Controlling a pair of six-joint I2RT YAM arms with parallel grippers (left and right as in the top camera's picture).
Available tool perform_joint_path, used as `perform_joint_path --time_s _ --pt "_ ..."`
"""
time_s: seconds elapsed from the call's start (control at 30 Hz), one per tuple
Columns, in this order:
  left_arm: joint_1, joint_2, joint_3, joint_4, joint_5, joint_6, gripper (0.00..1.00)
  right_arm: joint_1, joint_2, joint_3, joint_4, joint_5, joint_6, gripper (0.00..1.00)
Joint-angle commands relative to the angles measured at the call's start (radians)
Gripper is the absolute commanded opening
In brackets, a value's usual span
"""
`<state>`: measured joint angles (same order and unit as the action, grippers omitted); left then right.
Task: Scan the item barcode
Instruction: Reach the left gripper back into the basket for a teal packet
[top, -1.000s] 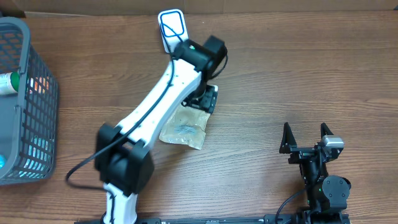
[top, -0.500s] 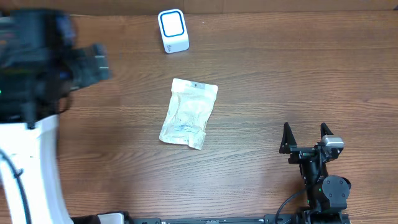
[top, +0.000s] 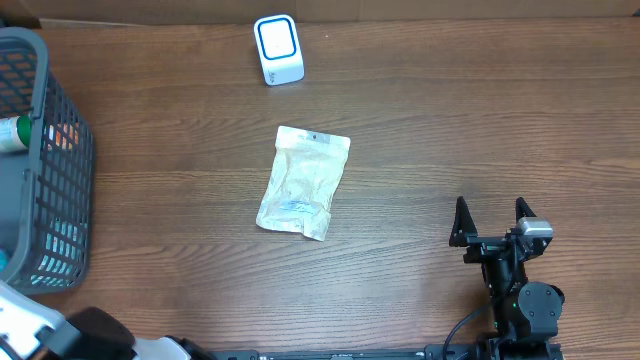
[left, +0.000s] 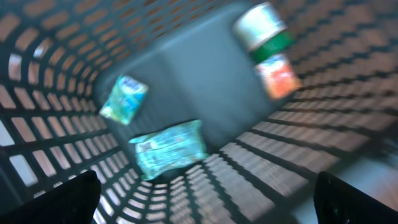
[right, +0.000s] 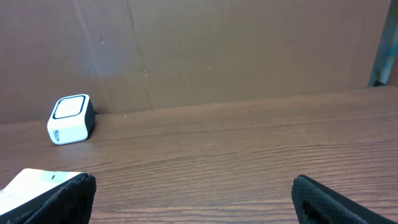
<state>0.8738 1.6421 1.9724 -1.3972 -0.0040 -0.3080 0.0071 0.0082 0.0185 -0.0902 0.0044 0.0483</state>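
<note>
The item, a pale crinkled pouch (top: 303, 182), lies flat in the middle of the table, and its white corner (right: 34, 180) shows at the left edge of the right wrist view. The white barcode scanner (top: 278, 48) (right: 70, 118) stands at the far edge. My left gripper (left: 208, 196) is open and empty, looking down into the grey mesh basket (left: 56, 106); the picture is blurred. In the overhead view only part of the left arm (top: 45, 335) shows, at the bottom left. My right gripper (top: 490, 215) (right: 196, 199) rests open and empty at the near right.
The basket (top: 70, 200) sits at the table's left edge. It holds two teal packets (left: 168, 148), a white bottle with a green band (left: 261, 28) and an orange item (left: 278, 76). A brown cardboard wall (right: 217, 50) closes off the far side.
The left arm has left the pouch on the table and swung away left, ending high at the near left with its camera on the basket. Its jaws opened. The right arm stayed still.
</note>
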Motion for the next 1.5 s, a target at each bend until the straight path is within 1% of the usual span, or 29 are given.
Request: perform_joint_path --time_s 0.0,0.17,0.3,0.53,0.6,1.0,1.1,1.17,1.23,1.27,1.33,1.37,1.4,1.47 --pt "0.048 0.089 -0.056 0.01 0.05 0.015 0.97 -0.002 -0.005 -0.01 0.006 0.005 -0.005 1.0" --pt "0.059 0.216 -0.128 0.034 0.05 0.029 0.96 -0.002 -0.005 -0.01 0.006 0.005 -0.005 1.0" --pt "0.057 0.312 -0.156 0.037 0.05 0.067 0.94 -0.002 -0.005 -0.01 0.006 0.005 -0.005 1.0" --pt "0.045 0.447 -0.159 0.016 0.075 0.166 0.94 -0.002 -0.005 -0.01 0.006 0.005 -0.005 1.0" --pt "0.044 0.482 -0.159 0.009 0.076 0.193 0.91 -0.002 -0.005 -0.01 0.006 0.005 -0.005 1.0" --pt "0.037 0.643 -0.159 0.029 0.076 0.2 0.89 -0.002 -0.005 -0.01 0.006 0.005 -0.005 1.0" --pt "0.024 0.676 -0.159 0.029 0.08 0.2 0.86 -0.002 -0.005 -0.01 0.006 0.005 -0.005 1.0" --pt "0.013 0.696 -0.159 0.029 0.082 0.2 0.79 -0.002 -0.005 -0.01 0.006 0.005 -0.005 1.0" --pt "0.0 0.713 -0.159 0.029 0.082 0.2 0.58 -0.002 -0.005 -0.01 0.006 0.005 -0.005 1.0" --pt "-0.006 0.718 -0.159 0.03 0.079 0.2 0.43 -0.002 -0.005 -0.01 0.006 0.005 -0.005 1.0" --pt "-0.017 0.721 -0.159 0.034 0.074 0.2 0.22 -0.002 -0.005 -0.01 0.006 0.005 -0.005 1.0" --pt "-0.019 0.721 -0.159 0.036 0.072 0.2 0.1 -0.002 -0.005 -0.01 0.006 0.005 -0.005 1.0" --pt "-0.02 0.72 -0.158 0.037 0.072 0.2 0.04 -0.002 -0.005 -0.01 0.006 0.005 -0.005 1.0" --pt "-0.021 0.72 -0.157 0.037 0.072 0.2 0.04 -0.002 -0.005 -0.01 0.006 0.005 -0.005 1.0"
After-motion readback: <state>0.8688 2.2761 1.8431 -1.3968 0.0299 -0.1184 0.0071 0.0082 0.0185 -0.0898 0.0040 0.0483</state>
